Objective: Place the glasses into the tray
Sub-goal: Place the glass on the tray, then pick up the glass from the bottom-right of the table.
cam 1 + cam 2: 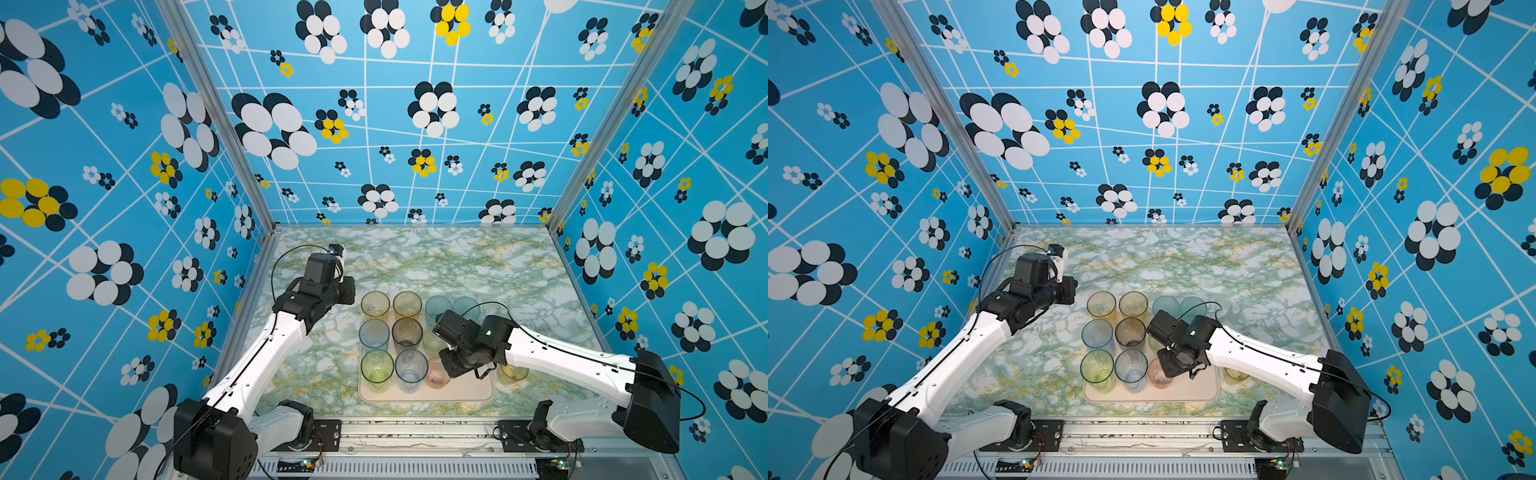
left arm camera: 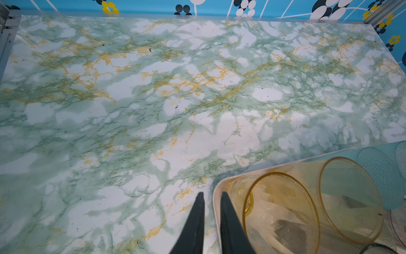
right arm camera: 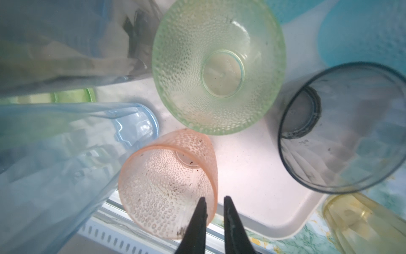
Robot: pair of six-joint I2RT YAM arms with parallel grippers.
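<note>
Gripping by the wall suits this crowd, I judge, since the glasses stand too close on the tray (image 1: 469,392) for a sideways grasp; the right claw (image 3: 215,204) hangs over the tray's near half, fingers nearly together, with the wall of the pink glass (image 3: 167,189) between them; whether it pinches that wall or only straddles it, I cannot tell; the pink glass sits on the tray, just beside the blue glass (image 3: 87,143) and the green dimpled glass (image 3: 219,72); bare tray lies between it and the grey glass (image 3: 342,132); the yellow glass (image 3: 362,224) stands on the desk (image 2: 153,110) just outside the tray's corner, and the grey glass guards that approach; the left claw (image 2: 212,195) hovers at the tray's far corner, nearly pressed together, empty, probably kept clear.
</note>
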